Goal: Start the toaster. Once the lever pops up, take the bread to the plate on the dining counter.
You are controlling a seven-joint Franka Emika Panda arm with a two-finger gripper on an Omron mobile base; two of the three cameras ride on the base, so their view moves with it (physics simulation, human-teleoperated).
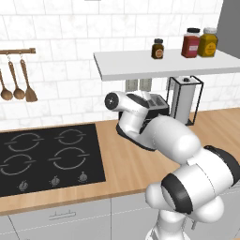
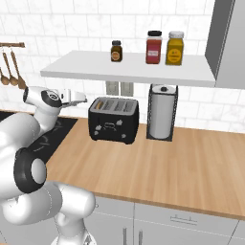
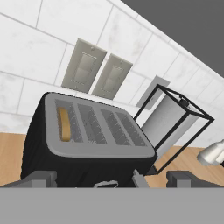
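Observation:
The black toaster (image 2: 114, 120) stands on the wooden counter under the shelf, against the tiled wall. A tan slice of bread (image 2: 98, 103) sits in its leftmost slot. In the hand view the toaster (image 3: 87, 135) is close below, with the bread (image 3: 64, 124) sunk in the left slot. My gripper (image 2: 84, 99) hovers just left of the toaster's top and points toward it. It is open (image 3: 111, 180), its fingertips (image 3: 40, 179) far apart with nothing between them. The arm covers most of the toaster (image 1: 158, 105) in the left base view. The plate and the dining counter are out of view.
A wire-framed paper towel stand (image 2: 161, 112) is right beside the toaster. The white shelf (image 2: 129, 69) with three jars hangs low above both. A black hob (image 1: 47, 157) lies to the left, with wooden spoons (image 1: 18, 82) on the wall. Bare counter (image 2: 182, 167) extends right.

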